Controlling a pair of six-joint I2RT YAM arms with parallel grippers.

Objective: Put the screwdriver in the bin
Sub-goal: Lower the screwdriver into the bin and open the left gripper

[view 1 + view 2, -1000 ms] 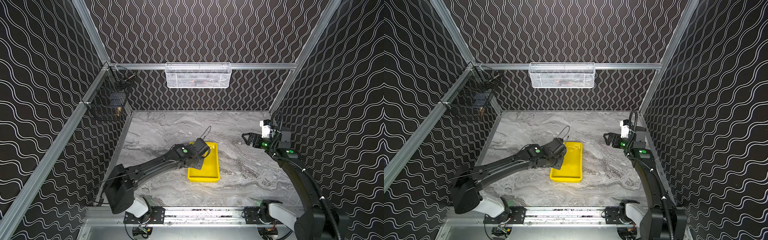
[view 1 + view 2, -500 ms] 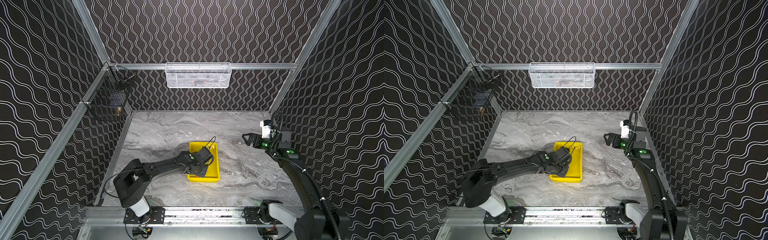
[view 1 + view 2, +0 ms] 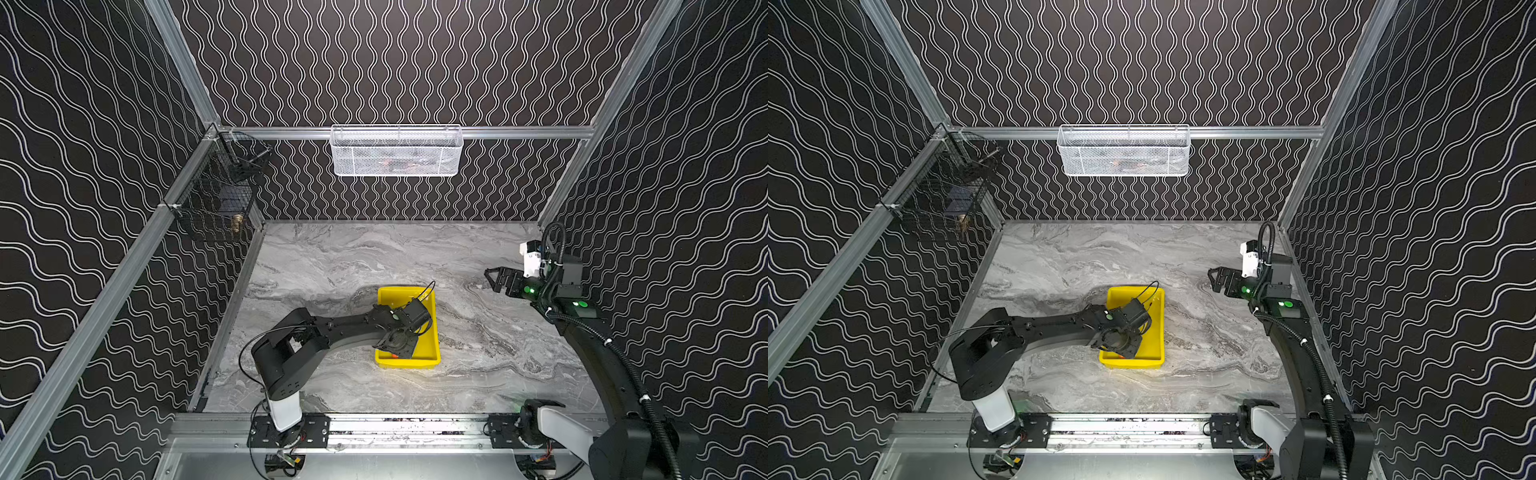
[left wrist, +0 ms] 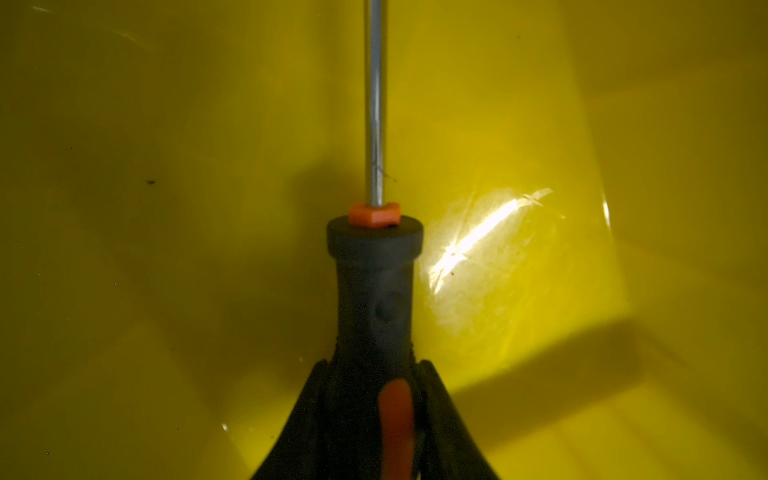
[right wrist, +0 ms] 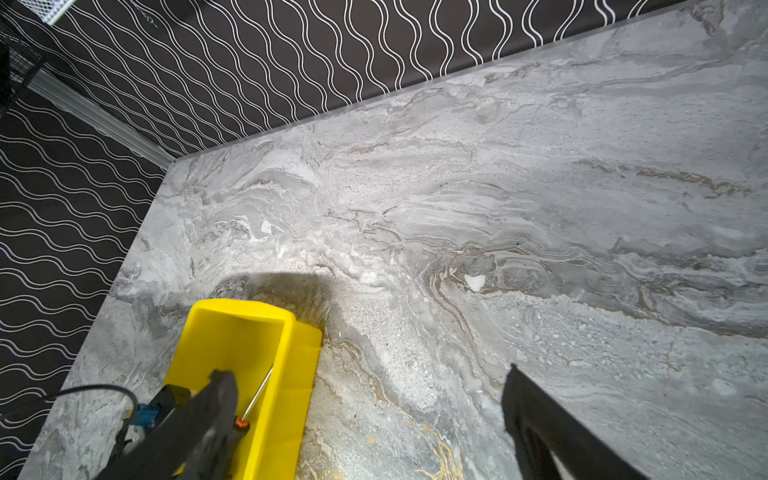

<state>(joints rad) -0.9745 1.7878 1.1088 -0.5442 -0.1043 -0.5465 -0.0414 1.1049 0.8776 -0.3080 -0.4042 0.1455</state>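
In both top views the left hand reaches from the lower left of the frame into the near end of the yellow bin. The bin sits on the grey marbled desk, a little below and right of centre. The left wrist view shows the hand's two fingers pressed against either side of the black handle of the screwdriver. They pinch it at its orange-marked rear part, so the front of the handle, the orange collar and the thin metal shaft stick out beyond the fingertips, running along above the bin's yellow floor. The tool lies within the bin's walls and low over the floor; whether it touches the plastic I cannot tell. In both top views only a speck of its orange shows under the hand, near the bin's lower left corner. The right hand hovers at the right side of the frame, well apart from the bin. Its fingers are spread wide above the desk, which the right wrist view shows plainly.
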